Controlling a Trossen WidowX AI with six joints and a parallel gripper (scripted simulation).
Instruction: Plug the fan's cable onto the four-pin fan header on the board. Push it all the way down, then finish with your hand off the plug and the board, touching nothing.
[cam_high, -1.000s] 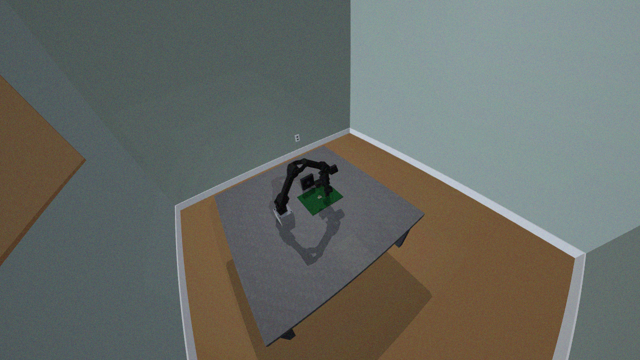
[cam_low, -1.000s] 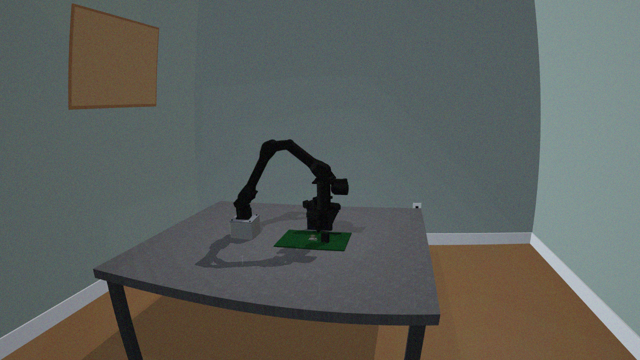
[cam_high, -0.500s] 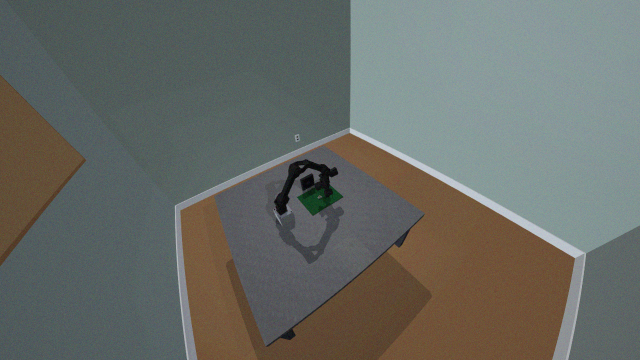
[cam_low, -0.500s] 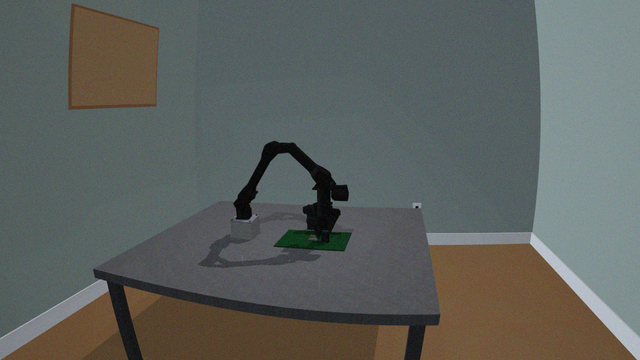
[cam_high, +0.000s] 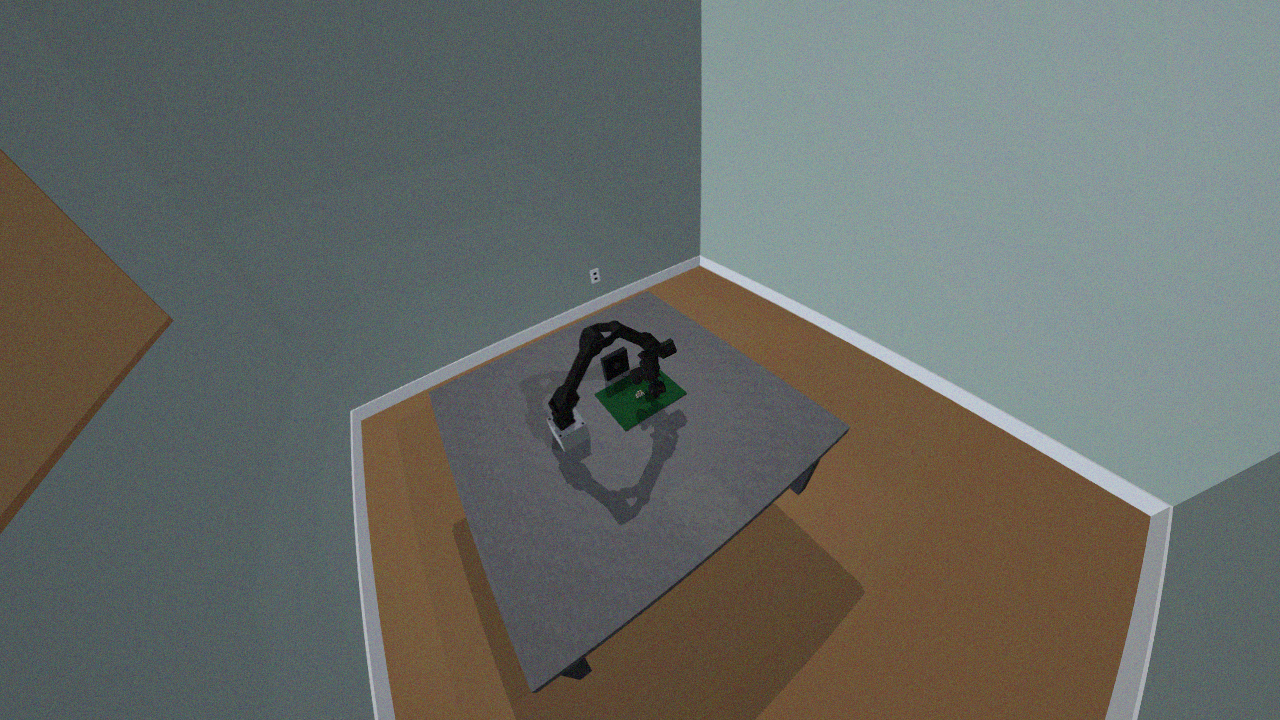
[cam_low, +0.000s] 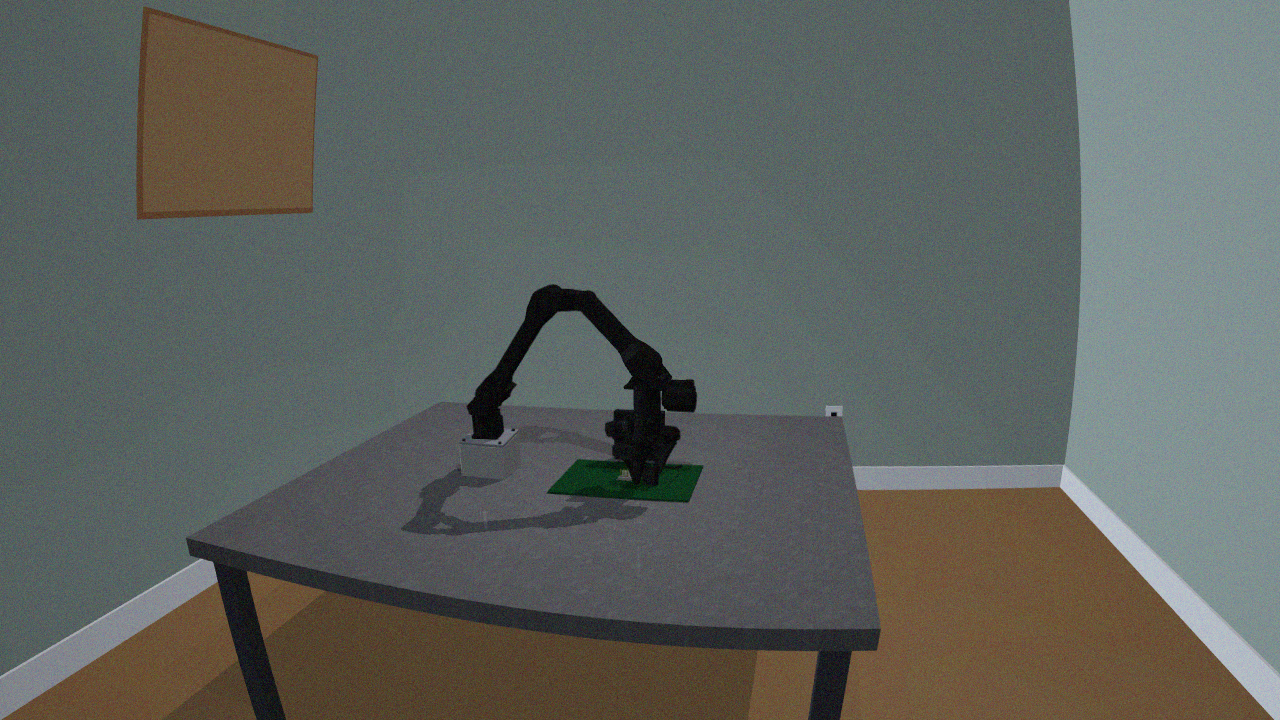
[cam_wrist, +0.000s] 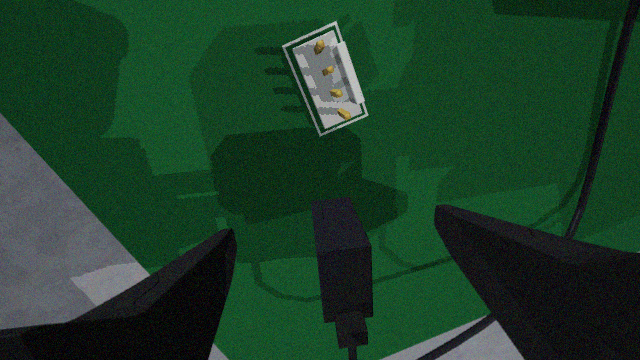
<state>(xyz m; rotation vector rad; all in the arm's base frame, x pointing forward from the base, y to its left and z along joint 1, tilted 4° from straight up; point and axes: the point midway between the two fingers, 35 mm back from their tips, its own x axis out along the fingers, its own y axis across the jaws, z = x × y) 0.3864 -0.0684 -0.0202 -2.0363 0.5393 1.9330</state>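
Observation:
My gripper is open and low over the green board. The black plug shows between its spread fingers in the wrist view, with space on both sides; neither finger touches it. The white four-pin header is above the plug in the wrist view, slanted, with its gold pins bare. The plug stands apart from it. Whether the plug rests on the board is not clear. The top and exterior views do not show the plug clearly beside the dark fingers.
The black cable passes behind the right finger and up the right side in the wrist view. The square black fan stands at the board's edge. The arm's pale base sits on the grey table.

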